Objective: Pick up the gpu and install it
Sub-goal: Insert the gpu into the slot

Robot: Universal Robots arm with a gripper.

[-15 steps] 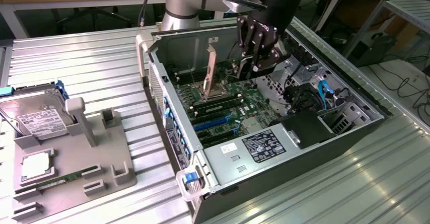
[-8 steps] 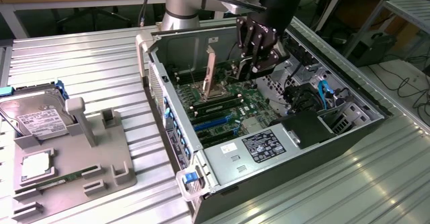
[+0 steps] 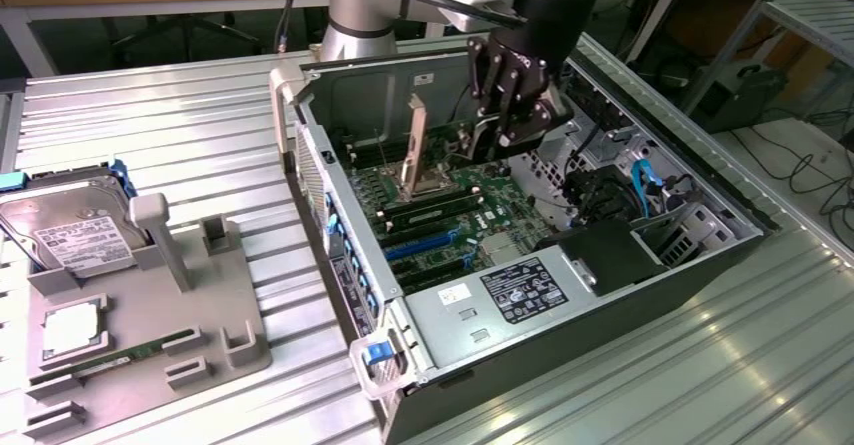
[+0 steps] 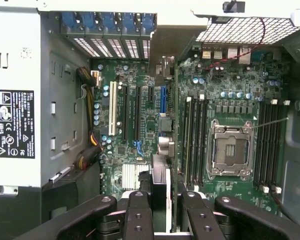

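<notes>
My gripper (image 3: 503,148) hangs inside the open computer case (image 3: 350,265), shut on the gpu (image 3: 416,130). The gpu is a thin black card held on edge, and its pale metal bracket strip points toward the case's rear wall. In the wrist view the gpu (image 4: 173,125) shows edge-on, running from between my fingers (image 4: 138,210) out over the green motherboard (image 4: 145,150). It hovers beside the blue expansion slot (image 4: 163,99) and the black slots next to it. Whether the card's edge touches a slot is hidden.
A grey fixture tray (image 3: 220,325) on the exterior view's left holds a silver hard drive (image 3: 80,230), a processor chip (image 3: 74,327) and a green memory stick (image 3: 120,357). Inside the case are the power supply (image 3: 523,290), the processor socket (image 4: 231,150) and cables (image 3: 647,190).
</notes>
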